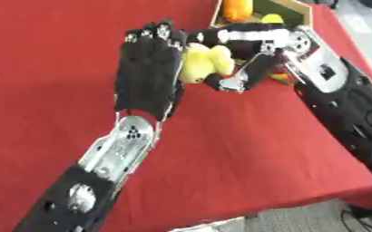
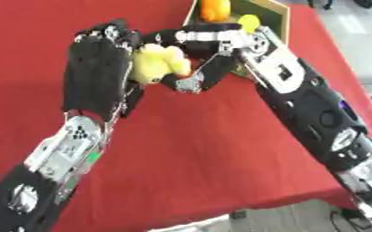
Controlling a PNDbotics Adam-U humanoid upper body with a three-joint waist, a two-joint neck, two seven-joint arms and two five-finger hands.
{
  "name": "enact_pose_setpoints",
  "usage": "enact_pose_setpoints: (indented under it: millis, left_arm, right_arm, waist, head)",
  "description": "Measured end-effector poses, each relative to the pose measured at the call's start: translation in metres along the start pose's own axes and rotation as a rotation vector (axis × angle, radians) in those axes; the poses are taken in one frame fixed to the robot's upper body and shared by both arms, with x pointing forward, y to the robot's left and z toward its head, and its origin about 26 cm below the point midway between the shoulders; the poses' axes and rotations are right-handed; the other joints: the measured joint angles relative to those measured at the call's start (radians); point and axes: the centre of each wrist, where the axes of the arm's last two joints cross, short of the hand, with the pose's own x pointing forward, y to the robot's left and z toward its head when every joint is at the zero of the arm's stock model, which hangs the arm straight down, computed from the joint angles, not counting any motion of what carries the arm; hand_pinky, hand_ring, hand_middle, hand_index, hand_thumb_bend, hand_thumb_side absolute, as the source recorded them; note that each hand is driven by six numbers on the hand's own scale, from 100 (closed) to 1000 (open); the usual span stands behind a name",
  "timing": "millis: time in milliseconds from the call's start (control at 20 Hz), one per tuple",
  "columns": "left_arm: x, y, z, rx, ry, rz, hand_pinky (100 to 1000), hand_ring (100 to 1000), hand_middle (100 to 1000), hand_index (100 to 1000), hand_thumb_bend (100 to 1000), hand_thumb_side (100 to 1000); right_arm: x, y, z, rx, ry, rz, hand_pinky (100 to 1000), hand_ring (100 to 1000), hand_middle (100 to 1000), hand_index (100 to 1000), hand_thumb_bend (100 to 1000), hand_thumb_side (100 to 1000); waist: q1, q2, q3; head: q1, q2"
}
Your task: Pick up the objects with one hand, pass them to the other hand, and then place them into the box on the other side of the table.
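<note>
A soft yellow toy point(image 1: 200, 63) hangs above the red table point(image 1: 46, 136), between my two hands. My right hand point(image 1: 245, 43) comes in from the right and is shut on the toy, with fingers over its top and the thumb under it. My left hand point(image 1: 147, 74) stands upright on the toy's left side, its back turned to me. Its fingers are curled and its palm lies against the toy. How much of the toy the left palm covers is hidden.
A wooden box point(image 2: 273, 12) stands at the far right of the table, behind my right hand. It holds an orange thing point(image 1: 237, 9) and a small yellow thing point(image 2: 249, 21). The table's near edge point(image 1: 300, 201) meets grey floor at the lower right.
</note>
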Motion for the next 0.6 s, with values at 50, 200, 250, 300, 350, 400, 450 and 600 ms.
enact_pose_setpoints:
  millis: [50, 200, 250, 300, 350, 400, 450, 600]
  left_arm:
    - [0.0000, -0.0004, 0.0001, 0.001, 0.000, 0.001, 337, 382, 386, 550, 129, 100]
    - [-0.0001, -0.0013, 0.0003, 0.001, 0.001, 0.004, 334, 381, 384, 547, 140, 100]
    - [-0.0001, -0.0014, 0.0004, 0.002, 0.001, 0.005, 334, 381, 384, 548, 139, 100]
    - [-0.0001, -0.0015, 0.0004, 0.002, 0.001, 0.005, 334, 381, 385, 548, 135, 100]
    - [0.0000, -0.0017, 0.0005, 0.002, 0.001, 0.005, 337, 384, 388, 552, 115, 100]
    - [0.0001, -0.0021, 0.0006, 0.001, 0.000, 0.005, 337, 385, 389, 553, 113, 100]
    - [0.0001, -0.0025, 0.0008, 0.001, 0.000, 0.005, 347, 391, 400, 567, 167, 100]
    - [0.0002, -0.0032, 0.0012, 0.001, -0.002, 0.002, 412, 439, 447, 617, 312, 100]
  right_arm:
    - [0.0000, 0.0000, 0.0000, 0.000, 0.000, -0.001, 784, 1000, 158, 393, 100, 190]
    - [-0.0003, 0.0005, 0.0003, 0.001, 0.002, -0.006, 784, 1000, 157, 392, 100, 187]
    - [-0.0007, 0.0009, 0.0007, -0.001, 0.003, -0.009, 783, 1000, 154, 386, 100, 185]
    - [-0.0008, 0.0010, 0.0011, -0.002, 0.003, -0.012, 782, 1000, 151, 382, 100, 185]
    - [-0.0008, 0.0009, 0.0015, -0.003, 0.004, -0.015, 781, 1000, 148, 377, 100, 186]
    - [-0.0012, 0.0013, 0.0021, -0.005, 0.005, -0.021, 781, 1000, 148, 376, 100, 187]
    - [-0.0012, 0.0014, 0.0022, -0.006, 0.006, -0.027, 779, 1000, 144, 369, 100, 187]
    - [-0.0013, 0.0012, 0.0030, -0.008, 0.012, -0.043, 774, 1000, 138, 361, 100, 187]
  waist:
    - [-0.001, 0.000, 0.000]
    - [-0.001, 0.000, 0.000]
    - [-0.001, 0.000, 0.000]
    - [-0.001, 0.000, -0.001]
    - [-0.001, 0.000, -0.001]
    - [-0.002, 0.000, -0.001]
    - [-0.002, 0.001, -0.001]
    - [-0.002, 0.001, -0.001]
  head:
    - [0.000, 0.000]
    - [0.000, 0.000]
    - [0.000, 0.000]
    - [-0.001, 0.000]
    - [-0.002, 0.000]
    - [-0.003, 0.000]
    - [-0.003, 0.000]
    - [-0.003, 0.000]
